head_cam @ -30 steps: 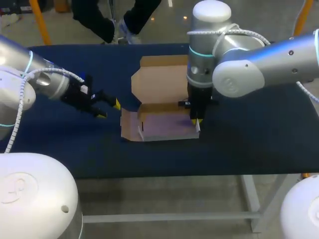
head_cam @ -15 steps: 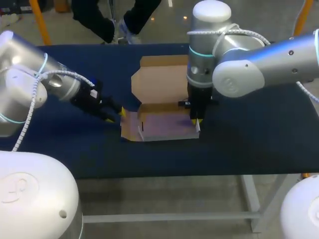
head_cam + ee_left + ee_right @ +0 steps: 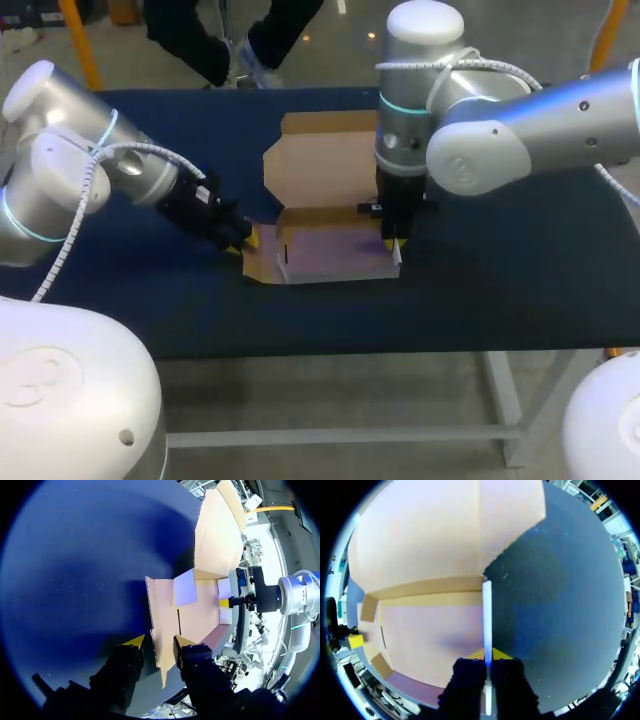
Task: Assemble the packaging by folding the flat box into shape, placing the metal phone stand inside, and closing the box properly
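Closing in on the left flap, right wall pinned.

Swung the left gripper (image 3: 245, 240) in from the left side of the table (image 3: 500, 260) within the last second, up to the left flap (image 3: 162, 615) of the box (image 3: 330, 255), mid-table with its lid (image 3: 320, 165) lying flat toward the far edge. Fingers closing but still apart, straddling the flap's edge without clamping it. Kept the right gripper (image 3: 487, 655) unmoved, clenched on the upright right wall (image 3: 487, 615), thin white edge nipped between the yellow tips. Looks set for folding the left flap up into a second side wall, right side braced against sliding. No sign of the metal phone stand anywhere; loading and closing not yet begun.
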